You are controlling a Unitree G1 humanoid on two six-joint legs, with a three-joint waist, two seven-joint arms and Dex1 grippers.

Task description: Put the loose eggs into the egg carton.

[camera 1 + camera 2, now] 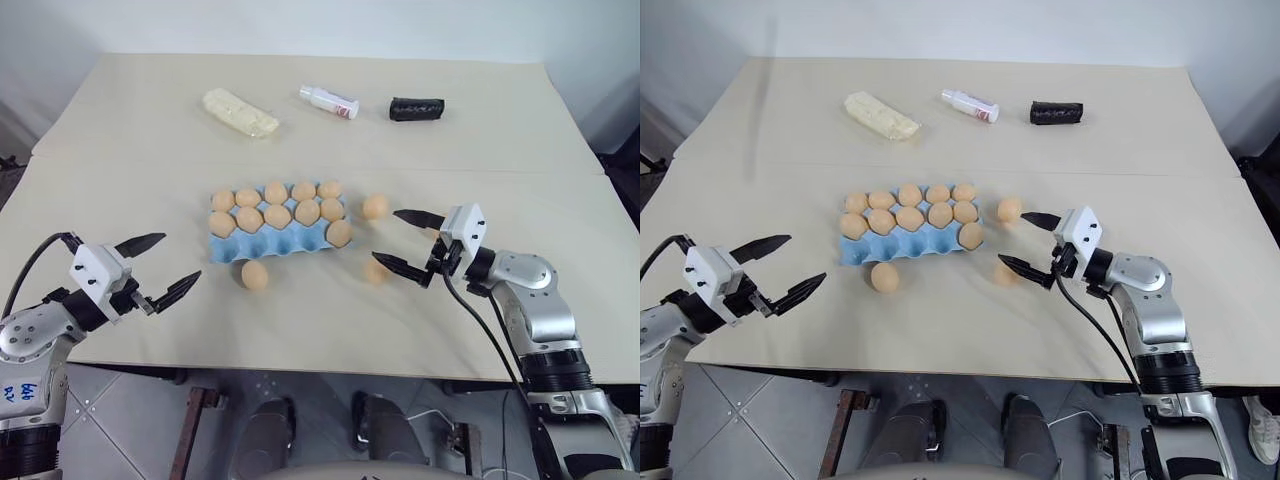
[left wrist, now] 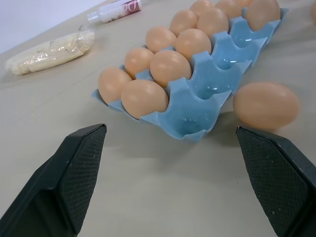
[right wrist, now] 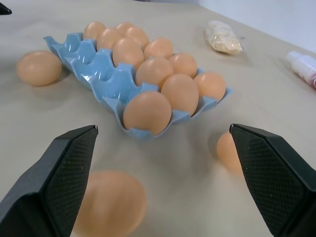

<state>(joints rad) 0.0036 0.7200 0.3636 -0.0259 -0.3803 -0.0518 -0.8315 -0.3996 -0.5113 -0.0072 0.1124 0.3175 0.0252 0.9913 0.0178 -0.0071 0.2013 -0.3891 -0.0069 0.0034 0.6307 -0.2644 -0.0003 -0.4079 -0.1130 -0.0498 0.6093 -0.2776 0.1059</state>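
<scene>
Jaws first: your left gripper (image 1: 160,268) hangs at the near left edge of the bench (image 1: 120,140) with its two black fingers spread wide and nothing between them. Your right gripper (image 1: 405,241) sits further in on the right, jaws equally wide apart and empty, pointing toward the egg carton (image 1: 262,246).

Just past the near edge you have four loose eggs on the bench. One loose egg (image 1: 255,275) lies just in front of the carton's near side, close to its left end; from the left wrist view it sits right beside the blue wall, and you cannot tell whether it touches. A second loose egg (image 1: 375,270) lies near the lower finger of your right gripper, and a third (image 1: 375,207) rests just off the carton's right end, a little beyond the upper finger; the fourth is partly hidden behind your right gripper.

The carton is light blue, lidless, and lies in the middle of the bench. Its far rows are filled with eggs; in the near row, only the hollow at the right end holds an egg, and the rest of that row shows bare blue cups.

Well beyond, along the far side, you have a pale yellow wrapped block (image 1: 240,112), a small white bottle (image 1: 329,101) lying on its side, and a black roll (image 1: 415,108).
</scene>
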